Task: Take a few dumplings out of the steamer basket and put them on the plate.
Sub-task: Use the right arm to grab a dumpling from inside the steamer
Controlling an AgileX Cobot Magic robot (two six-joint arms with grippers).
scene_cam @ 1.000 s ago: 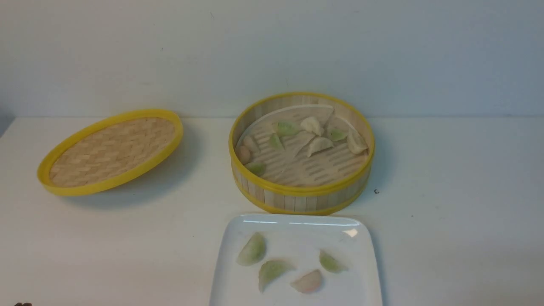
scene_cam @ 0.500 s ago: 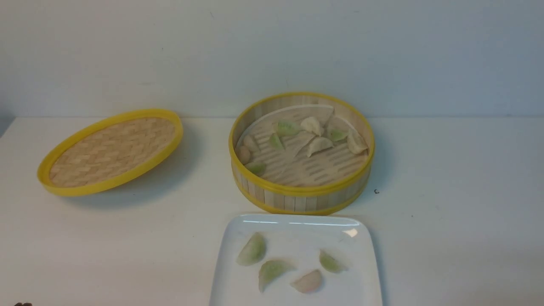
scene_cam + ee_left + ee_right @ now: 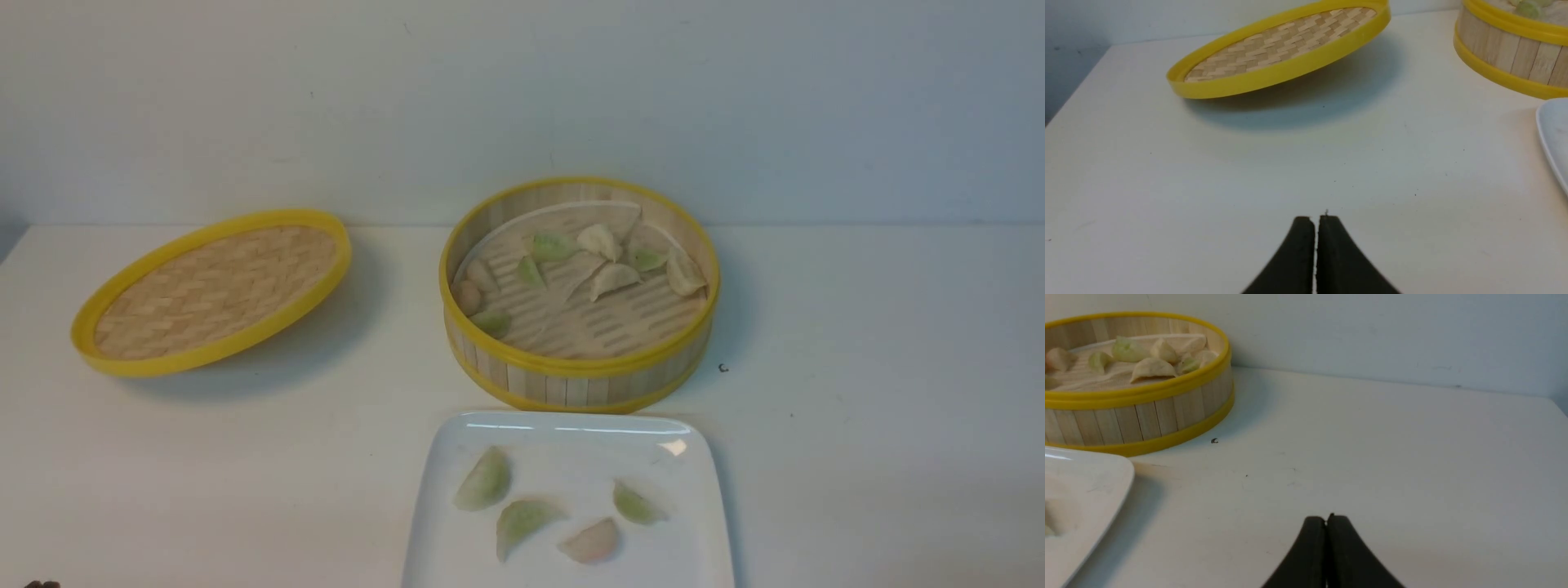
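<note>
White table (image 3: pixel 857 367) extends right of steamer basket (image 3: pixel 577 392)

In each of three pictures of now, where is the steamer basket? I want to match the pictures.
Front view: steamer basket whole, around the middle, a little above centre.
Left wrist view: only part of it, cut off at the upper right corner.
Right wrist view: upper left, cut off by the left edge.
Shared landmark: the white plate, partly seen in all three.

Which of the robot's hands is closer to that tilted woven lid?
Left. The left gripper is on the near side of the lid; the right gripper is farther off, beyond the plate.
</note>
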